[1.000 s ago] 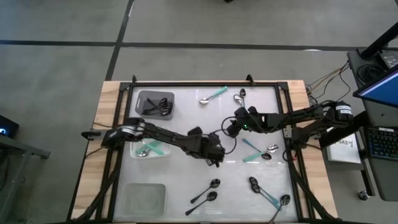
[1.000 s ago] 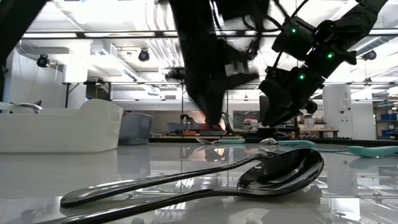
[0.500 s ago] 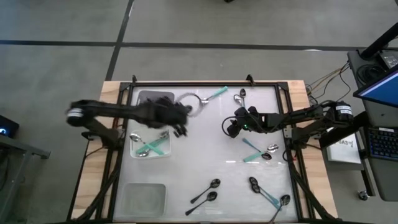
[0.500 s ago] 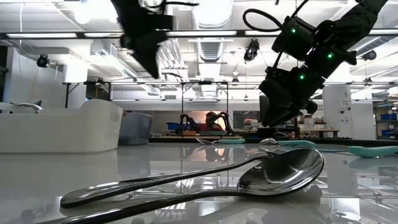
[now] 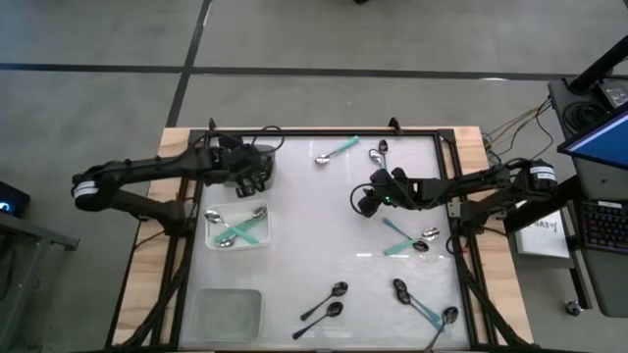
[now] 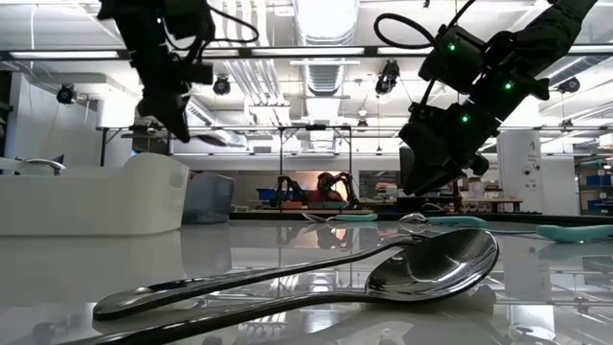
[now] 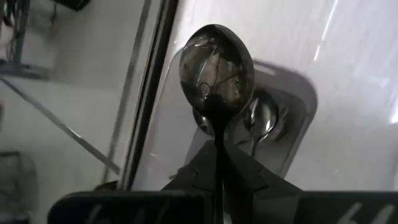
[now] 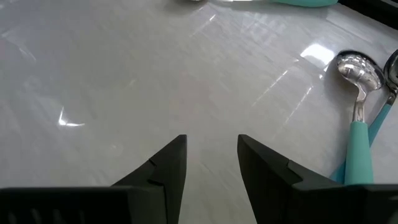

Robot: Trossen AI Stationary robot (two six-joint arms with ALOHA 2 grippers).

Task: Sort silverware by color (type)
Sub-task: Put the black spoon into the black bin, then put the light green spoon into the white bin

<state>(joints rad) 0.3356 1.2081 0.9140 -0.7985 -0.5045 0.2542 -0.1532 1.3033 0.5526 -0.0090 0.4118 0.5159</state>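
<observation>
Deposit step: left gripper (image 7: 219,163), clamped on 1 black spoon (image 7: 216,68), hangs over the grey bin (image 5: 228,154) and should release; right gripper (image 8: 211,163) waits empty, parted, mid-table.

- My high camera looks straight down on the whole table (image 5: 324,235).
- My low one sits at tabletop level, facing the room.
- Each wrist camera looks closely past its own fingers; the grey bin (image 7: 292,124) shows overhead too.

White table (image 5: 324,235) carries scattered spoons (image 5: 324,302); three bins (image 5: 228,312)
</observation>
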